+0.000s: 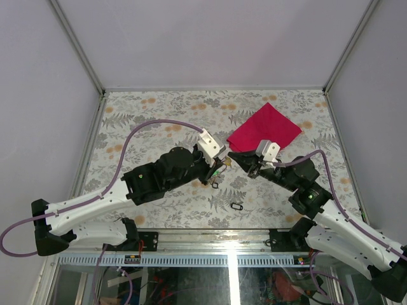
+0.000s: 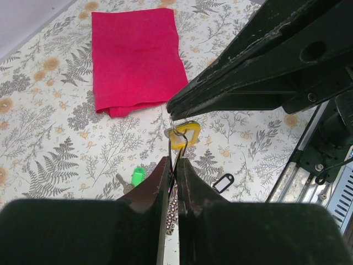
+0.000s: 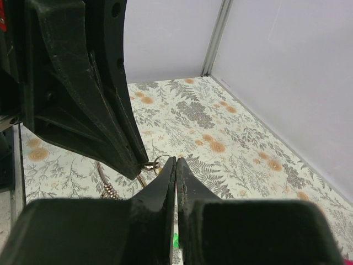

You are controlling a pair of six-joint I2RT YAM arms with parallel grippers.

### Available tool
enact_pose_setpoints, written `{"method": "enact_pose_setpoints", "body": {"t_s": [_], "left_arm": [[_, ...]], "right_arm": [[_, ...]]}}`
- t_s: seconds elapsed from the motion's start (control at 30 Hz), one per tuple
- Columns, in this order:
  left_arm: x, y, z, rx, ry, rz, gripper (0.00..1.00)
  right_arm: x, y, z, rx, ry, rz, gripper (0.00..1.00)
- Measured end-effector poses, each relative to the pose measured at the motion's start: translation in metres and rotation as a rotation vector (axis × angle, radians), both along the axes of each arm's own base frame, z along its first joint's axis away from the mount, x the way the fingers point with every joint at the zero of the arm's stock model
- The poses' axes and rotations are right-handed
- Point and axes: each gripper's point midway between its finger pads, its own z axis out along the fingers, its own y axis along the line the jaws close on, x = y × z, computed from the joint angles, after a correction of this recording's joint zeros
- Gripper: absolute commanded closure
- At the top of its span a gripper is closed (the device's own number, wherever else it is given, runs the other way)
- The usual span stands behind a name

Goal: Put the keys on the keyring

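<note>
Two grippers met tip to tip above the flowered table (image 1: 159,108), just in front of a red cloth (image 1: 264,127) lying flat near the far right corner. The left gripper (image 1: 220,166) had its fingers pressed together on the thin wire of the keyring (image 2: 177,132), which stood up from its tips. A pale yellow key tag (image 2: 185,138) hung against the wire, held clear of the table. The right gripper (image 1: 234,157) was squeezed fully closed, its tip touching the top of the wire; whether it actually gripped it could not be told. A short beaded chain (image 2: 171,212) dangled beneath the left fingers. On the table below, a black-framed key tag (image 2: 223,182) lay near the front edge, well apart from a green-headed key (image 2: 138,175).
</note>
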Motion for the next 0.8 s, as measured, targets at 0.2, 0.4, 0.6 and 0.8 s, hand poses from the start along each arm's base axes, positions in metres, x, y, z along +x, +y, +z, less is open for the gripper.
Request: {"method": "enact_pose_setpoints", "body": {"t_s": [0.2,0.4,0.6,0.8], "left_arm": [[-0.002,-0.002,0.0,0.015,-0.023,-0.036,1.0],[-0.01,-0.001,0.0,0.046,-0.055,-0.1,1.0],[-0.018,0.0,-0.003,0.082,-0.078,-0.158,1.0],[-0.022,0.002,-0.01,0.114,-0.078,-0.179,1.0]], "right_arm": [[-0.001,0.0,-0.001,0.001,0.003,0.003,1.0],[-0.009,0.004,-0.003,-0.009,0.008,0.055,1.0],[-0.017,0.01,-0.009,-0.026,0.019,0.112,1.0],[-0.024,0.014,-0.015,-0.042,0.039,0.161,1.0]]}}
